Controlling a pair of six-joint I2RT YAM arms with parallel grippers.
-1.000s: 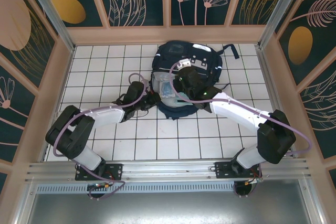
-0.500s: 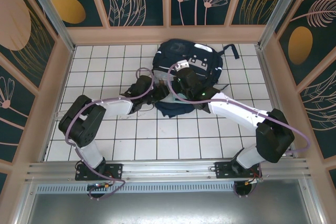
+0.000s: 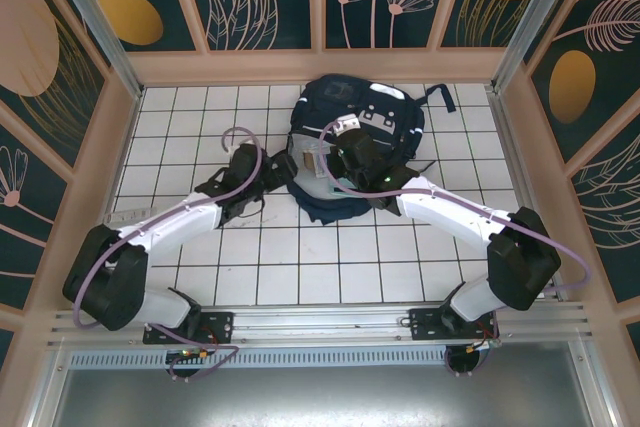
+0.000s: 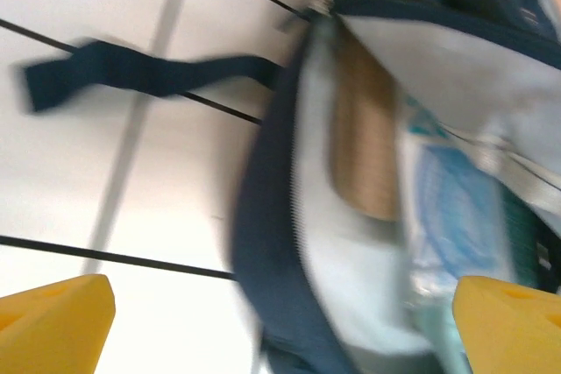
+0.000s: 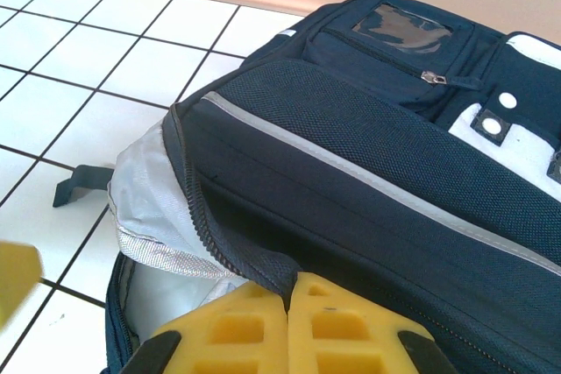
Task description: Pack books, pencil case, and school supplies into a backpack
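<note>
Inspection of my two grippers and the load. My left gripper (image 4: 280, 326) stands spread wide, its yellow fingertips (image 4: 53, 321) at the far corners of my wrist view, gripping nothing; it sits just beside the open mouth of the backpack (image 5: 368, 155). My right gripper (image 5: 289, 321) is pressed together, pinching the zipper edge of the backpack's upper flap and holding the mouth agape. The backpack lies flat on the white tiled table (image 3: 200, 117), near its far side. Inside, against the pale grey lining, the tan pencil case (image 4: 364, 137) rests near the top of the opening, with a pale blue item (image 4: 451, 216) just beside it, too blurred to identify. A dark strap (image 4: 131, 72) trails onto the tiles. The clear window pocket (image 5: 399, 28) carries no legible writing.
</note>
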